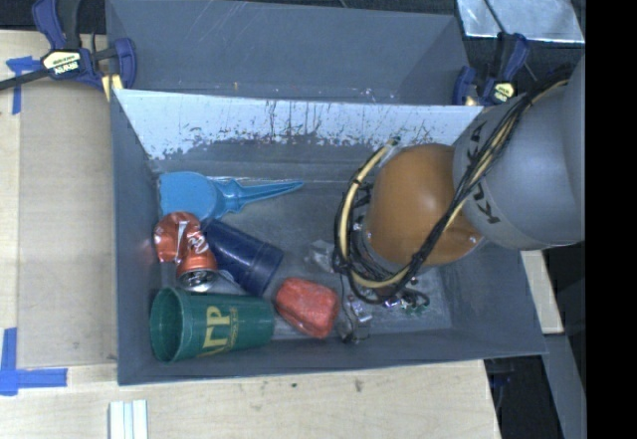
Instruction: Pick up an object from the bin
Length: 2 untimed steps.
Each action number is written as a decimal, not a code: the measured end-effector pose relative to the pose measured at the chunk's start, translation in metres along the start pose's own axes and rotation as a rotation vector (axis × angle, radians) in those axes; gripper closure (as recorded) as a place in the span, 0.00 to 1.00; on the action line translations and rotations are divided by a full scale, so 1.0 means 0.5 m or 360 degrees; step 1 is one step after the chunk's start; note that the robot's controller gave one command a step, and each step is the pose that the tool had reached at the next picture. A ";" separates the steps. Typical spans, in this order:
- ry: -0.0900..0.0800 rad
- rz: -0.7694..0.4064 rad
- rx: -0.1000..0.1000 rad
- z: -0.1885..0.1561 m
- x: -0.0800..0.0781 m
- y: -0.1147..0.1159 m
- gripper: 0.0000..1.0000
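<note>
My gripper (pixel 354 316) is low in the bin's front middle, mostly hidden under the arm's orange cover. Right beside it on the left lies a red rounded lump (pixel 306 306), close to the gripper or touching it. A dark green cup (pixel 204 324) with yellow lettering lies on its side left of the lump. Behind these a dark blue cup (pixel 245 256) lies tipped over.
A crushed red drinks can (pixel 183 248) sits by the left wall, and a light blue scoop (pixel 213 194) with a long pointed handle lies behind it. The arm and its cables cover the bin's right half. The front wall is just below the gripper.
</note>
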State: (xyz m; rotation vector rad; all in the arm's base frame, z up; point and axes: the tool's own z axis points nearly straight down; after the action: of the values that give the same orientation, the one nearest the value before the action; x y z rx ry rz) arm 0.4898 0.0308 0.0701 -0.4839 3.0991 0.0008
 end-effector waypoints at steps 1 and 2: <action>-0.0006 0.0001 0.0005 0.000 -0.025 0.031 0.00; -0.0006 -0.0065 0.0004 0.000 -0.046 0.094 0.00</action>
State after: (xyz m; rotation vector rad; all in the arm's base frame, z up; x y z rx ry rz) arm 0.4976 0.0827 0.0703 -0.5462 3.0846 -0.0027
